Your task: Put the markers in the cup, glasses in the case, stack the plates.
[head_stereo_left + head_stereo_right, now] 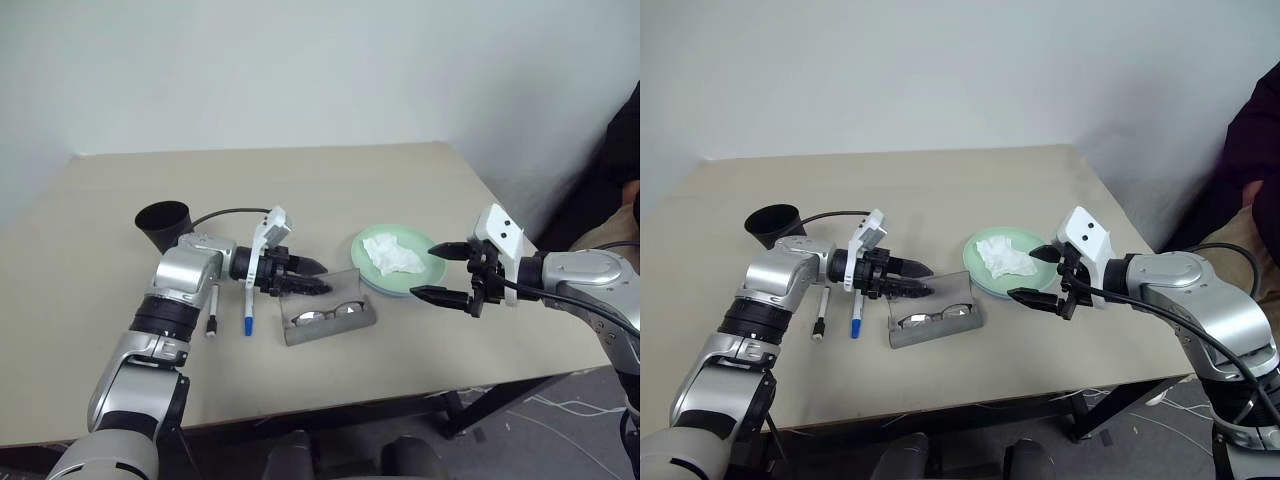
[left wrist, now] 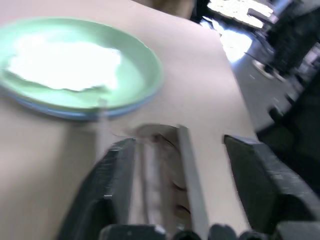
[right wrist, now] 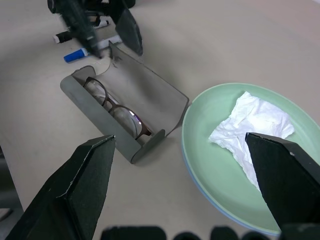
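Right wrist view, tissue (image 3: pixel 252 125) on green plate (image 3: pixel 210 165), right gripper (image 3: pixel 192 185) spread wide, empty.

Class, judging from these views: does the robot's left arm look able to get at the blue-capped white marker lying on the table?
Probably yes. The blue-capped white marker lies uncovered on the beige table, just beneath the left end effector, which hovers open beside the grey glasses case. Nothing stands between them; the arm would only need to turn back.

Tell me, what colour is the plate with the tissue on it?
Pale mint green plate, clearest in the right wrist view.
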